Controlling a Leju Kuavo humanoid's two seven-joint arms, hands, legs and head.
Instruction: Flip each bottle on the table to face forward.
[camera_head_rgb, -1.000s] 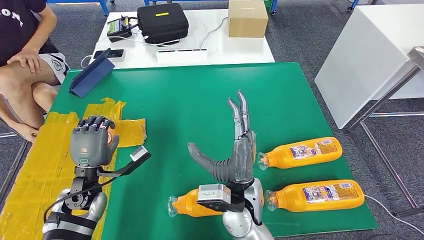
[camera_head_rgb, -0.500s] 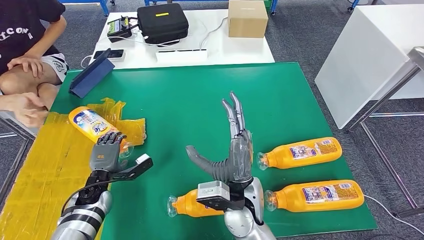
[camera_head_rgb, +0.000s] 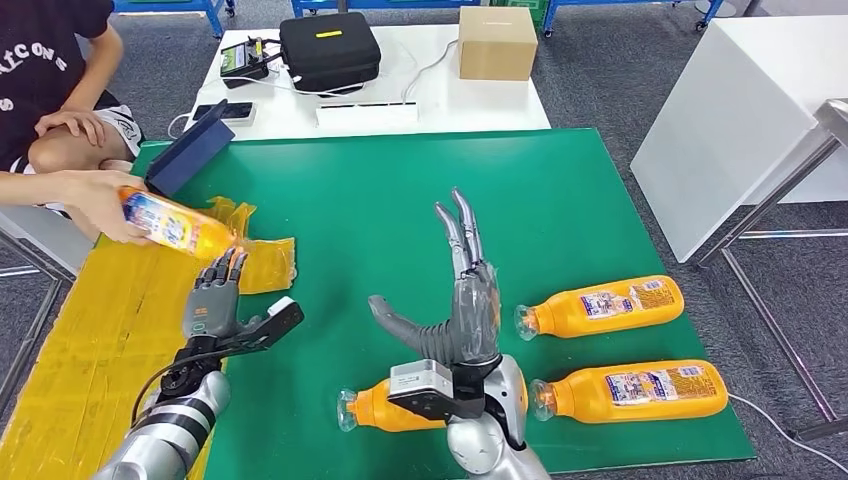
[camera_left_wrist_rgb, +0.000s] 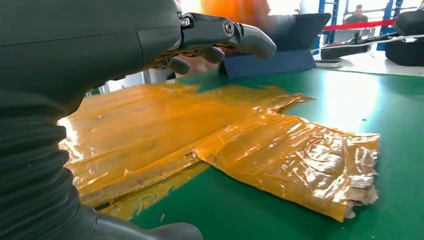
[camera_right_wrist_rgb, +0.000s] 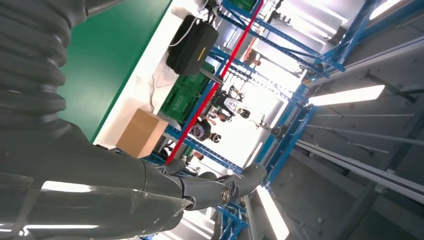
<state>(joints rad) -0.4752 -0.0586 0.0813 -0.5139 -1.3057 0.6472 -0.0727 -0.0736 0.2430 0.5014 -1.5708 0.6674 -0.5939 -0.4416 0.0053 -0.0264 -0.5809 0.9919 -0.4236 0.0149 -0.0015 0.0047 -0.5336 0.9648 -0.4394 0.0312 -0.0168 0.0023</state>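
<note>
both hands (camera_head_rgb: 212, 300) (camera_head_rgb: 462, 300) hung released. the bottle (camera_head_rgb: 392, 410) near the right wrist looked light, smooth, likely slippery; best gripped round its body.

The head view looks forward and down from high on the robot over the green desk (camera_head_rgb: 380, 200), taking in both arms and the white table (camera_head_rgb: 440, 85) beyond. The left wrist view sits low and close above the desk surface, looking across the yellow tape patch (camera_left_wrist_rgb: 210, 145), which the head view shares. The right wrist view points upward past the right hand (camera_right_wrist_rgb: 150, 190) toward ceiling and racks, sharing the black case (camera_right_wrist_rgb: 192, 45).
</note>
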